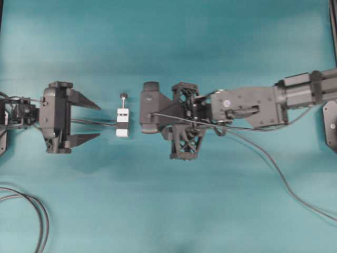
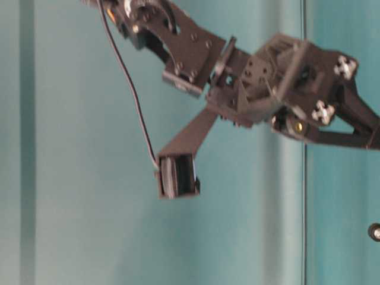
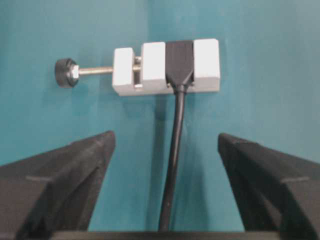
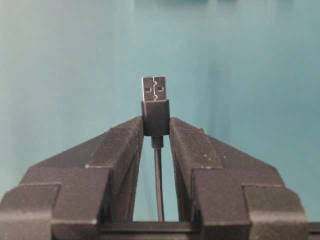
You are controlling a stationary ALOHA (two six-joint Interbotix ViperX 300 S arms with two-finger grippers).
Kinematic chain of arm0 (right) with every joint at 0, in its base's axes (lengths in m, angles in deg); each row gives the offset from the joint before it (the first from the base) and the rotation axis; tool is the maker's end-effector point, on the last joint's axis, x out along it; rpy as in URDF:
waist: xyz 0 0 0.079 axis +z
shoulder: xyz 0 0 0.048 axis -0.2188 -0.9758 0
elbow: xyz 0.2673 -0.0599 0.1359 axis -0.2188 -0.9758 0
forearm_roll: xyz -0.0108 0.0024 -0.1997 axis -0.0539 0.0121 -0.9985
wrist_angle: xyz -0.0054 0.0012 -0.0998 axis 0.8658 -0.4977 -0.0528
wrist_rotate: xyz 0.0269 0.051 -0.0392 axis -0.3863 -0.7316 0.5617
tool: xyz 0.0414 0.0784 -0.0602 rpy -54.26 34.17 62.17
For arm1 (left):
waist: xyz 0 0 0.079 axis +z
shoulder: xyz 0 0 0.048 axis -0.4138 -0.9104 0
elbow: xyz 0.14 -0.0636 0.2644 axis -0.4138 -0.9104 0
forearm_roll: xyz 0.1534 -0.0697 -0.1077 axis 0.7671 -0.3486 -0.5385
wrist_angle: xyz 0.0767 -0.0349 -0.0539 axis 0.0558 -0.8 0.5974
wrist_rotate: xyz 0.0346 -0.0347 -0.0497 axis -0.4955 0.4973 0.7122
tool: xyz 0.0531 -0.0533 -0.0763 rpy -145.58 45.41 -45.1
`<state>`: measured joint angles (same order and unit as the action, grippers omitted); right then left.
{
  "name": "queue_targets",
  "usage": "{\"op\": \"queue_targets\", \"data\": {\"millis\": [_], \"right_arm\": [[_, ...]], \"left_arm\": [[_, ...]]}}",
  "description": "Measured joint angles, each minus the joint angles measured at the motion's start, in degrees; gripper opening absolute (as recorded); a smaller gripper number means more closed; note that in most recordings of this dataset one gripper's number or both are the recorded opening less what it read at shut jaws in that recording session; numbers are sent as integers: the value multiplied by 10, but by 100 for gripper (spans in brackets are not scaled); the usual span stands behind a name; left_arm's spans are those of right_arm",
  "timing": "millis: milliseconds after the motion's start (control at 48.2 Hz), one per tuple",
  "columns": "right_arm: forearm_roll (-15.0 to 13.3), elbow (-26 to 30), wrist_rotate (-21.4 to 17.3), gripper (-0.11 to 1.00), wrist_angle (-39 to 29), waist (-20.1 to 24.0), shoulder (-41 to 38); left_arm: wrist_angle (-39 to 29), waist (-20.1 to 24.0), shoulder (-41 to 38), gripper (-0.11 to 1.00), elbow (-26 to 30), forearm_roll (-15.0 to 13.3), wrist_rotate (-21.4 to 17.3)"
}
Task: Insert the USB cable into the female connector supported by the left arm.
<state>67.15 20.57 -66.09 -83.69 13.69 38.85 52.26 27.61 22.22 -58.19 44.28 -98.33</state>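
Note:
The female connector (image 1: pixel 122 122), a white block with a black-knobbed screw (image 1: pixel 122 96), lies on the teal table between the two arms. In the left wrist view the connector (image 3: pixel 150 67) sits ahead of the fingertips, and its dark cable (image 3: pixel 174 150) runs back between the fingers. My left gripper (image 1: pixel 97 120) (image 3: pixel 165 145) is open and empty, and touches neither. My right gripper (image 1: pixel 143 112) (image 4: pixel 156 125) is shut on the black housing (image 4: pixel 155 117) of the USB cable (image 1: pixel 210 124). The silver plug (image 4: pixel 153 88) sticks out past the fingertips, just right of the connector and above the table.
Thick looped black cables (image 1: pixel 37 211) lie at the front left corner. A dark cable (image 1: pixel 284 179) trails off to the front right. In the table-level view the right arm (image 2: pixel 249 77) slopes down to its gripper (image 2: pixel 177 176).

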Motion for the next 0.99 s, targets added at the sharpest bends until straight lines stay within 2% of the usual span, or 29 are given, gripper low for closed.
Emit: {"op": "queue_targets", "data": {"millis": [249, 435, 580, 725, 995], "right_arm": [[-42, 47, -2, 22, -23, 1, -36], [-45, 61, -2, 22, -29, 0, -51], [-47, 68, -2, 22, -25, 0, -61], [-47, 74, -2, 22, -20, 0, -71], [-47, 83, -3, 22, -18, -1, -86]], "left_arm": [[14, 0, -53, 80, 26, -1, 0], [28, -1, -71, 56, 32, -1, 7], [71, 1, -76, 38, 27, -1, 8], [115, -1, -88, 36, 19, -1, 8], [134, -1, -113, 36, 20, -1, 8]]}}
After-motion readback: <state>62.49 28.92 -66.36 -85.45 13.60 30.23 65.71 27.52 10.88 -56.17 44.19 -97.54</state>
